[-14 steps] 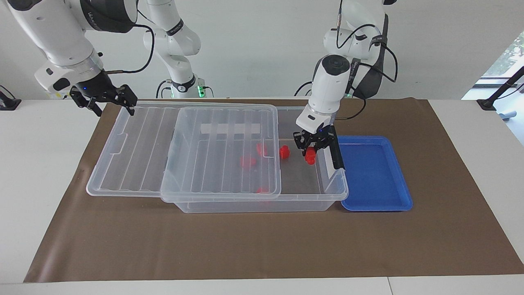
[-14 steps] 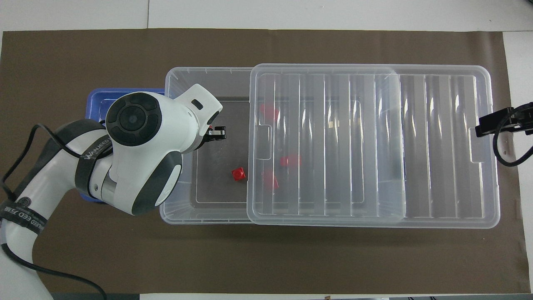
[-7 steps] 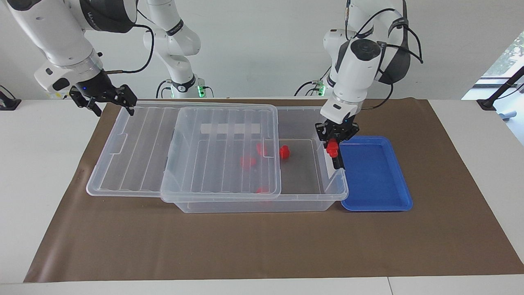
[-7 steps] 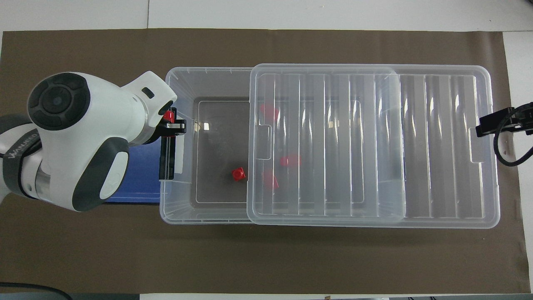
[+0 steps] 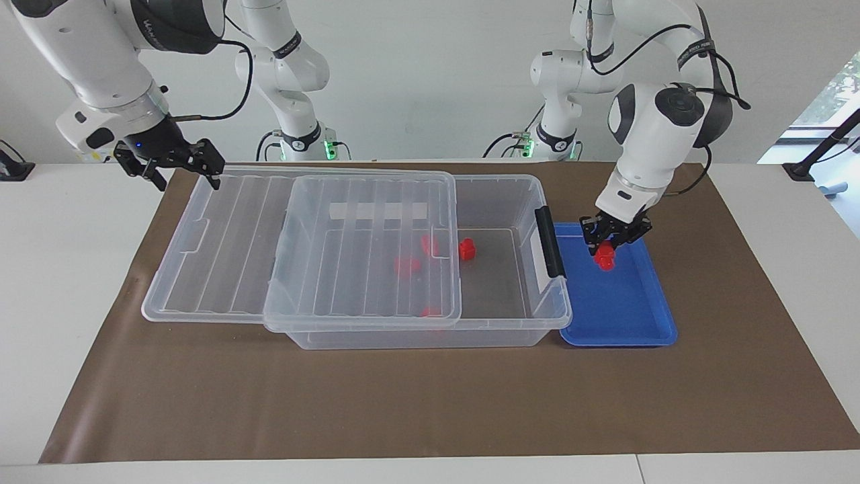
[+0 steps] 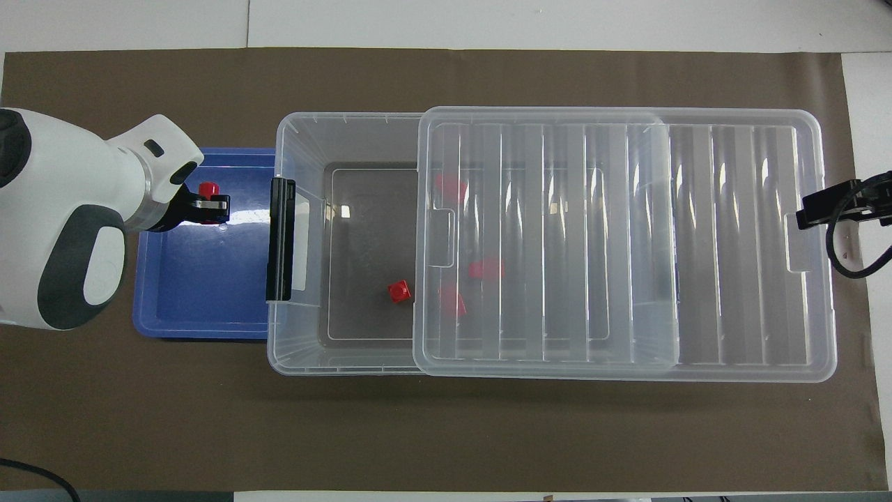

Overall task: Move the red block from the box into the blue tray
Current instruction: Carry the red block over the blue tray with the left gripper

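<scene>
Pinched between our left gripper's (image 5: 607, 247) fingers, the red block (image 5: 605, 255) hangs over the blue tray (image 5: 621, 316). Just beside the tray sits the box (image 5: 510, 323), its black latch (image 5: 549, 242) facing it, its lid (image 5: 322, 249) slid aside over other red blocks (image 5: 466, 249). Our right gripper (image 5: 176, 165) waits, fingers spread, at the lid's end.

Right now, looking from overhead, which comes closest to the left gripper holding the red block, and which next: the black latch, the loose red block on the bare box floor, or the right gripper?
From the left gripper, over the blue tray:
1. Black latch, on the box's end beside the tray.
2. Loose red block, on the uncovered box floor.
3. Right gripper, at the slid-back lid's end.
</scene>
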`<state>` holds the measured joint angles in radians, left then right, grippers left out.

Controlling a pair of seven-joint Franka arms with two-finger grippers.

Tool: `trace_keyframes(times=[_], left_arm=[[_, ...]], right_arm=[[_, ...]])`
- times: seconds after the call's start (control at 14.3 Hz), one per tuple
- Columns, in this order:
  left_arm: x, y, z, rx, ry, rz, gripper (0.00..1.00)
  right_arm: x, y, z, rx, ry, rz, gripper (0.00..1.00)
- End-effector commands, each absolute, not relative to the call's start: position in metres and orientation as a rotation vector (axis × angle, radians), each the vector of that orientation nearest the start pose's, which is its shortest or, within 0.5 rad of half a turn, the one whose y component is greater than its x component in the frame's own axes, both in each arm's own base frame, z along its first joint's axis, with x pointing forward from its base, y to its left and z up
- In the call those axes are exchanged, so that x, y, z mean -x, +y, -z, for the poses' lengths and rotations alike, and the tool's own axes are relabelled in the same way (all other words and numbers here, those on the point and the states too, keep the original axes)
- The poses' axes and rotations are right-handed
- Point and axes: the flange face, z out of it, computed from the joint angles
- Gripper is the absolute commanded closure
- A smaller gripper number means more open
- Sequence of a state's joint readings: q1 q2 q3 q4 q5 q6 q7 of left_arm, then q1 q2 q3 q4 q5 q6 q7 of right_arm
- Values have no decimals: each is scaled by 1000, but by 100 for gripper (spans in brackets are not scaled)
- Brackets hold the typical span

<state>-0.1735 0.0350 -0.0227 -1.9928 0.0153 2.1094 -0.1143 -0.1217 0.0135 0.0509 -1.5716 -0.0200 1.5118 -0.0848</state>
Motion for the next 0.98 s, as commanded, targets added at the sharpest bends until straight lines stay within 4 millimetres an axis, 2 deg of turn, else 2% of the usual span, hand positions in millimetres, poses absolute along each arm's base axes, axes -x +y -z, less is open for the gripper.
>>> trace_keyframes(times=[0.0, 0.14, 0.42, 0.63, 0.77, 0.84, 0.91], left_arm=[[-550, -89, -413, 3126, 174, 199, 100], [-559, -81, -383, 3128, 152, 199, 100], [-572, -57, -338, 3128, 142, 203, 100], [-575, -56, -319, 3130, 138, 205, 100], [-576, -56, -314, 3130, 138, 208, 100], [-577, -56, -314, 3130, 138, 203, 75], [-576, -57, -314, 3130, 140, 201, 1]], right_arm=[[-549, -43, -612, 3162, 3, -97, 0], [-549, -43, -612, 3162, 5, -97, 0], [-550, -44, -612, 3156, -9, -99, 0], [-550, -49, -611, 3155, 8, -111, 0], [-550, -48, -611, 3156, 8, -102, 0], [-551, -49, -611, 3156, 8, -97, 0], [-551, -48, -611, 3158, 8, -97, 0]])
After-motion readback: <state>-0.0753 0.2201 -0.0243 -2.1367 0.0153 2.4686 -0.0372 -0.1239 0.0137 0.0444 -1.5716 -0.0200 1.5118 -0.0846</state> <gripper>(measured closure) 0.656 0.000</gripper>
